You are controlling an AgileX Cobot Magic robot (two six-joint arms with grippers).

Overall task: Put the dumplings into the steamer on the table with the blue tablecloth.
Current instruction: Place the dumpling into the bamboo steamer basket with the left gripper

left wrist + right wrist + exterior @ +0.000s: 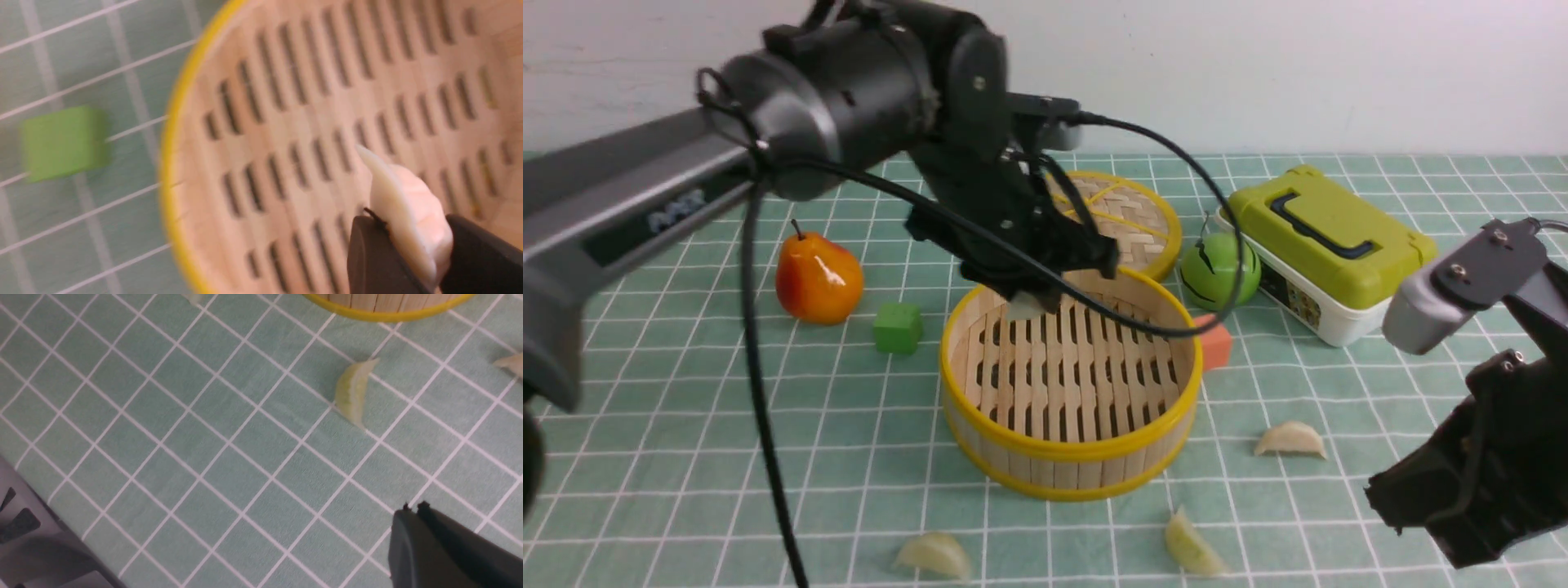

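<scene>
The left arm (621,204) reaches out over the steamer (1070,469), and the left jaws are shut tight on one dumpling (402,192). It stands on its thin edge between them, with its pointy end sticking out past the tips. It hangs over the slats, close to the far left part of the rim but inside it, so the steamer's floor is right below. I think the next move is just to open up and let it drop in. It should not drift toward the green cube (61,143), which sits outside the rim. Three more lie on the surface (686,457) in front of the steamer: a front-left dumpling (935,555), a middle dumpling (1192,543) and a right dumpling (1290,439). The right jaws are closed and hold nothing. The right arm (1486,474) is nearer to the last two.
</scene>
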